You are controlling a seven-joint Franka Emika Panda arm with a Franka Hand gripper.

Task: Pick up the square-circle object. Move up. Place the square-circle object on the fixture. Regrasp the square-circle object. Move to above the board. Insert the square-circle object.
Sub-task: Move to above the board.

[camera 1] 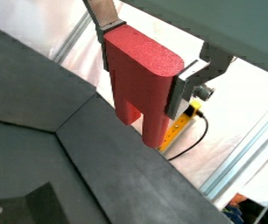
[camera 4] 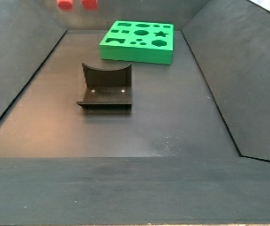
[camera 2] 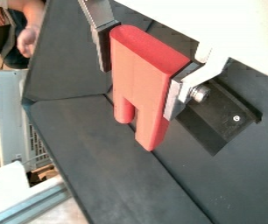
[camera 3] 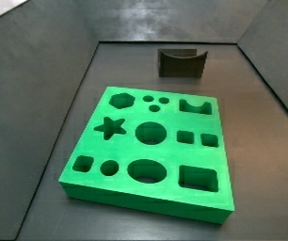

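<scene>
Gripper (camera 2: 143, 74): clamped on the square-circle object (camera 2: 143, 87), raised above the dark floor.
Fixture (camera 4: 106, 86): empty, well apart from the board (camera 3: 150, 151).
Yellow power strip: behind the piece.

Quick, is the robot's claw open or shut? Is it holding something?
Gripper: jaws shut on the red square-circle object, held up off the floor, seen in both wrist views.

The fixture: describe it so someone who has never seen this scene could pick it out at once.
Start from the dark floor of the walled enclosure and find the big green board full of cut-out shapes. Just beyond one of its short ends, apart from it, stands the fixture, seen in both side views. It is the only small dark piece there, with a curved notch on top; the gripper holds the red square-circle object elsewhere.
</scene>
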